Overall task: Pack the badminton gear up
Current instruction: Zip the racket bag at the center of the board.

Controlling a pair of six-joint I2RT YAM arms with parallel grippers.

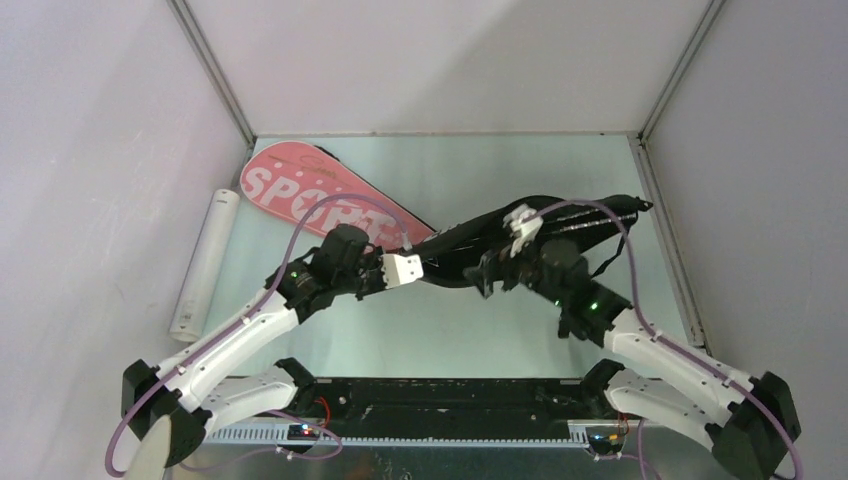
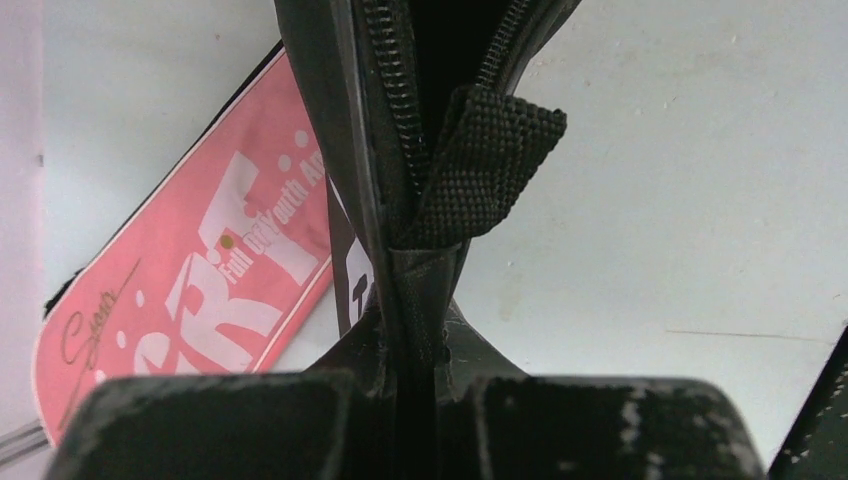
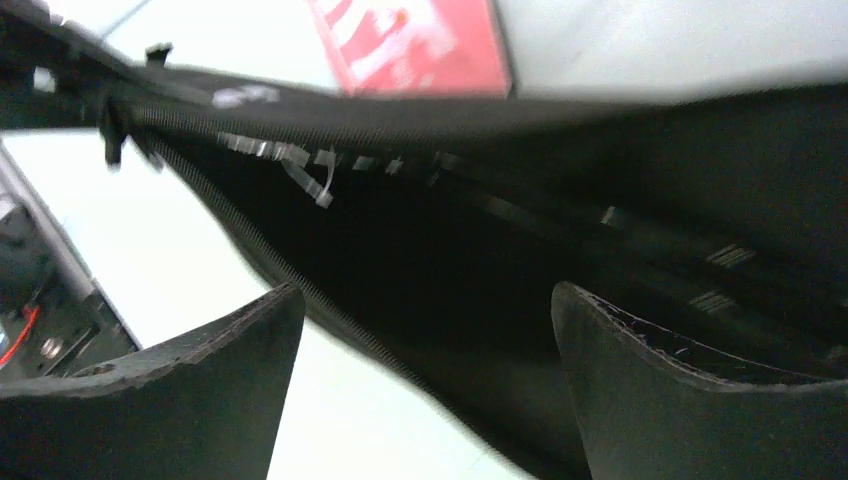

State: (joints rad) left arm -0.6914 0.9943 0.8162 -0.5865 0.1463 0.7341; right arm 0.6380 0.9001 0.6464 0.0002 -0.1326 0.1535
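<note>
The black bag (image 1: 570, 222) lies across the middle of the table, its zipper partly open. My left gripper (image 1: 412, 267) is shut on the bag's narrow left end; the left wrist view shows the jaws (image 2: 415, 385) pinching the fabric just below a webbing tab (image 2: 485, 165). My right gripper (image 1: 492, 275) is open at the bag's near edge; in the right wrist view its fingers (image 3: 210, 375) stand wide apart, with the bag (image 3: 480, 250) lying just beyond them. The pink "SPORT" bag (image 1: 315, 195) lies flat at the back left. The white tube (image 1: 205, 262) lies along the left wall. No shuttlecocks show.
Grey walls close the table on three sides, with metal rails along the left (image 1: 215, 75) and right (image 1: 668, 230). A black base bar (image 1: 450, 395) with wiring runs along the near edge between the arms. The pink bag also shows in the left wrist view (image 2: 200, 280).
</note>
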